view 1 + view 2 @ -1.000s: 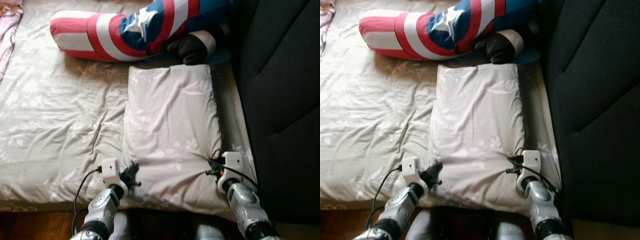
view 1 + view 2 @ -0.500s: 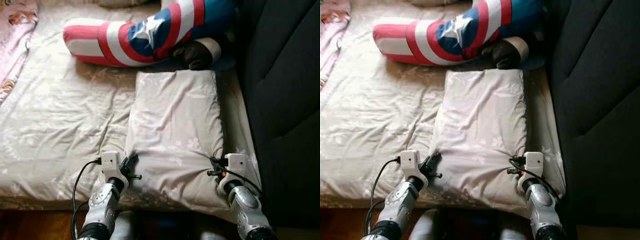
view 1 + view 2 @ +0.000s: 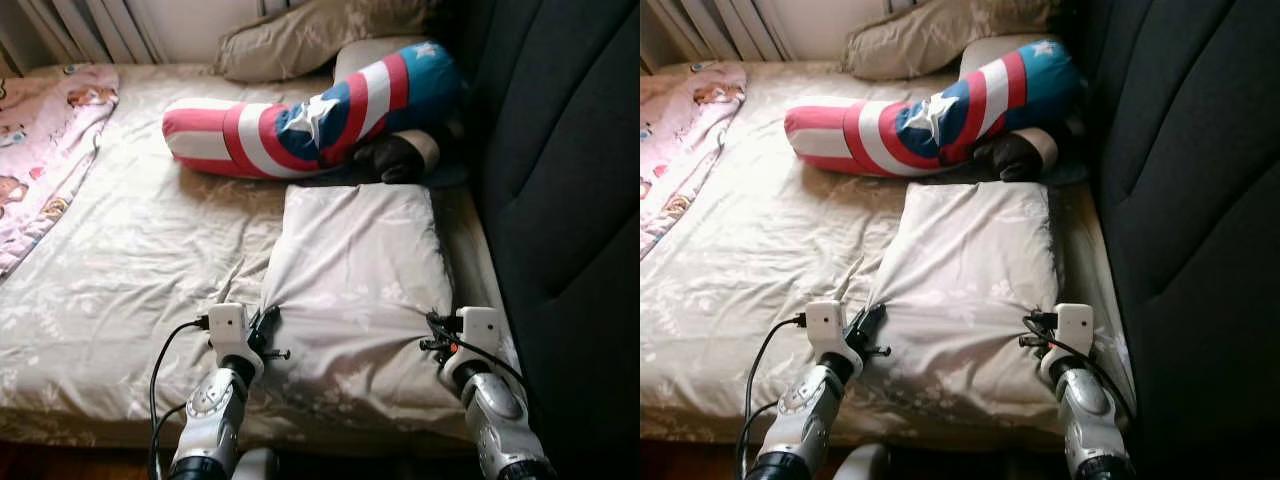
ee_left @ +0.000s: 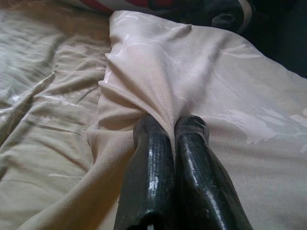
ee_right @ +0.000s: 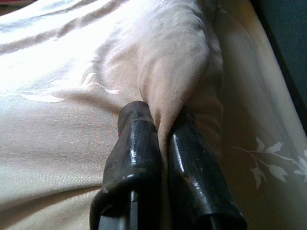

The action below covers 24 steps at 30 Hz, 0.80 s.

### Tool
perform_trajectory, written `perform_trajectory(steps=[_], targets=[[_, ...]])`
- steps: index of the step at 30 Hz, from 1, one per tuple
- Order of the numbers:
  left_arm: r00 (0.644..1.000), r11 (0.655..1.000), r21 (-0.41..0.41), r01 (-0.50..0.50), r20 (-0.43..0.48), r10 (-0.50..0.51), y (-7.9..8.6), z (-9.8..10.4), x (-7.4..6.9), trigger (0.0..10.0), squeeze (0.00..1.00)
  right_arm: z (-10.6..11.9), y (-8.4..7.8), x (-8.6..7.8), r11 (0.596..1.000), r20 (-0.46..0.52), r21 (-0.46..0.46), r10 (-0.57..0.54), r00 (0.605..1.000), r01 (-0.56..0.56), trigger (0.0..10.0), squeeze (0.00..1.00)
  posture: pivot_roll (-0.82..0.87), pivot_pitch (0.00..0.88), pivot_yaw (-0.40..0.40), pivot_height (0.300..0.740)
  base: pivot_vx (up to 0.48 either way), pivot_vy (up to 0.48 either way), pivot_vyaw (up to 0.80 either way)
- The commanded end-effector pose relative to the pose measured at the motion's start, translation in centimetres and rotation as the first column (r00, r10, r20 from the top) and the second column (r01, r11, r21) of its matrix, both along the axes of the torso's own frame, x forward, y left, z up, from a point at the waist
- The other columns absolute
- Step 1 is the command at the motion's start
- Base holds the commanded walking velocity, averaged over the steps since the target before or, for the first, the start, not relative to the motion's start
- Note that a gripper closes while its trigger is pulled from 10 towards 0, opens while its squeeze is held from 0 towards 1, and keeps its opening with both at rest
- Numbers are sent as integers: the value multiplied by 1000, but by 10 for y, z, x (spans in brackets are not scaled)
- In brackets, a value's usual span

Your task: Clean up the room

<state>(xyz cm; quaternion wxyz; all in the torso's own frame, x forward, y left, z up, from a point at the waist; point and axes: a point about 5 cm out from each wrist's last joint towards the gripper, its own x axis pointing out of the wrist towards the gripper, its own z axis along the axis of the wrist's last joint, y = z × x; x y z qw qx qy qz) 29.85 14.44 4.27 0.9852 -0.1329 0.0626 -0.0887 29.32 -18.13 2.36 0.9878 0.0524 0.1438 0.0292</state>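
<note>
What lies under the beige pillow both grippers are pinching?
The beige floral pillow, pinched by the left gripper and right gripper, lies on the beige floral bedsheet. Anything beneath it is covered.

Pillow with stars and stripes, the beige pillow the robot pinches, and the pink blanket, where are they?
striped pillow (image 3: 300, 125), left eye view, on its white star.
beige pillow (image 3: 355, 260), left eye view, middle of its top.
pink blanket (image 3: 45, 160), left eye view, on its printed part.

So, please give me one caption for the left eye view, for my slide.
Both claws, left claw and right claw, pinch the side edges of a beige pillow on the bed.
</note>
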Motion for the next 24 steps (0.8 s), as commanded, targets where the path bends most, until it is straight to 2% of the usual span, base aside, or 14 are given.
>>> perform_trajectory(steps=[1, 4, 24], targets=[[992, 994, 11, -106, 73, 105, 23, 16, 6, 10000, 0, 11, -15, 5, 998, 50, -7, -68, 996, 69, 10000, 0, -44, 0, 42, 720, 0, 0, 0], [992, 994, 20, -106, 74, 104, 25, 17, 5, 10000, 0, 12, -13, 7, 998, 59, -1, -66, 996, 66, 10000, 0, -45, 0, 48, 740, 0, 0, 0], [993, 994, 28, -103, 59, 101, 26, 15, 6, 10000, 0, 9, -14, 5, 996, 53, 10, -87, 995, 86, 10000, 0, -52, 0, 60, 740, 0, 0, 0]])
